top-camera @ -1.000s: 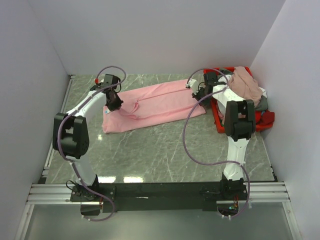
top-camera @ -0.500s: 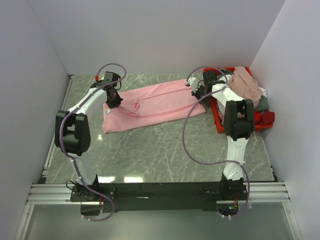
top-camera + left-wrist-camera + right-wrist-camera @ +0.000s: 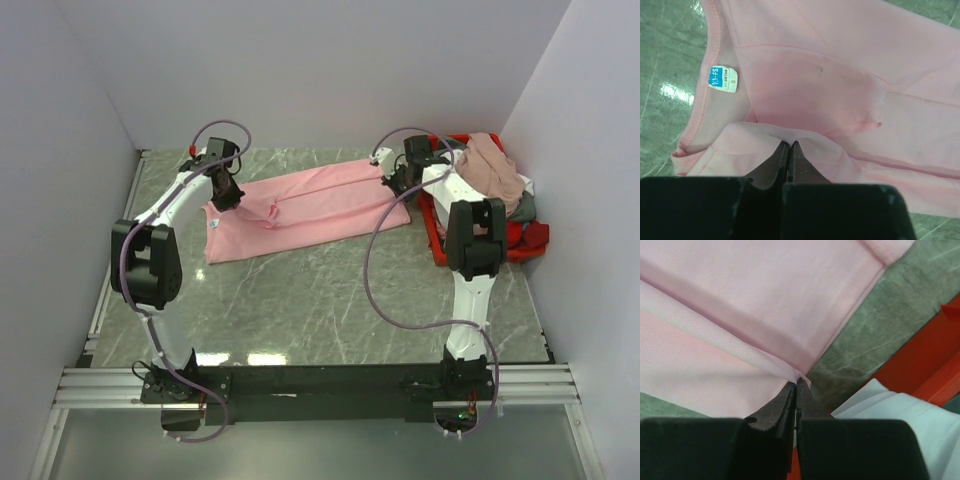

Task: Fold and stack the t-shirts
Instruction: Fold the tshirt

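I have the light pink t-shirt (image 3: 300,205) lying spread across the far half of the tabletop (image 3: 330,300). My left gripper (image 3: 788,146) is clamped tight on a fold of it near the collar. My right gripper (image 3: 796,382) pinches its hem corner beside the red bin (image 3: 434,240), where other t-shirts (image 3: 495,170) are heaped.

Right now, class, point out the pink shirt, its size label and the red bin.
pink shirt (image 3: 310,205): top view, middle of the cloth.
size label (image 3: 723,80): left wrist view, white tag's centre.
red bin (image 3: 922,357): right wrist view, its side wall.
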### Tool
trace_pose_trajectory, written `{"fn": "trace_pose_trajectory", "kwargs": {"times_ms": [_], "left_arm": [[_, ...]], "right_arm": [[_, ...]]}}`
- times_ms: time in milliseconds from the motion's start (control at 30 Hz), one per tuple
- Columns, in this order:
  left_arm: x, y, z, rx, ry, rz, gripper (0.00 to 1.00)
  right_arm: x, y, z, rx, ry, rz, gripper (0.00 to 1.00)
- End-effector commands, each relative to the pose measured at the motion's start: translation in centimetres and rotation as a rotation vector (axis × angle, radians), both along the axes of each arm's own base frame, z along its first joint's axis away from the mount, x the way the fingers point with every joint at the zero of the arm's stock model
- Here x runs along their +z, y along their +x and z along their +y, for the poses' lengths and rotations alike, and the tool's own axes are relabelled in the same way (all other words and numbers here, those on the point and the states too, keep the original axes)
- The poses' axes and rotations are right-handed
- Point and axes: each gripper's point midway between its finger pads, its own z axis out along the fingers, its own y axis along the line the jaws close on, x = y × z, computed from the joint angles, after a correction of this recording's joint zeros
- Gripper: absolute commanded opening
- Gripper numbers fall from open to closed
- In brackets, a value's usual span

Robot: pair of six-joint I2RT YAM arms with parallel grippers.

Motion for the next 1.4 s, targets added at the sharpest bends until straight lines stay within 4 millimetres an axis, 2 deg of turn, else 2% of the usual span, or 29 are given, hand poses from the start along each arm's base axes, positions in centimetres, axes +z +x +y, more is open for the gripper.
{"fn": "trace_pose_trajectory", "kwargs": {"times_ms": [0,767,1033,1233,1367], "left_arm": [[1.8,1.4,0.6,0.002,0.016,-0.048,0.00],[0.6,4.9,2.0,0.019,0.029,-0.026,0.00],[1.1,6.7,1.9,0.019,0.015,-0.062,0.00],[0.3,7.8,2.1,0.021,0.011,-0.053,0.00],[-0.9,8.2,2.2,0.023,0.007,-0.034,0.00]], "right_arm": [[1.3,2.3,0.5,-0.026,0.012,-0.064,0.05],[1.9,6.0,1.5,-0.099,0.031,-0.120,0.05],[1.6,6.8,1.8,-0.121,0.029,-0.137,0.05],[1.6,7.3,1.7,-0.143,0.015,-0.152,0.04],[1.8,7.5,1.8,-0.146,0.016,-0.162,0.04]]}}
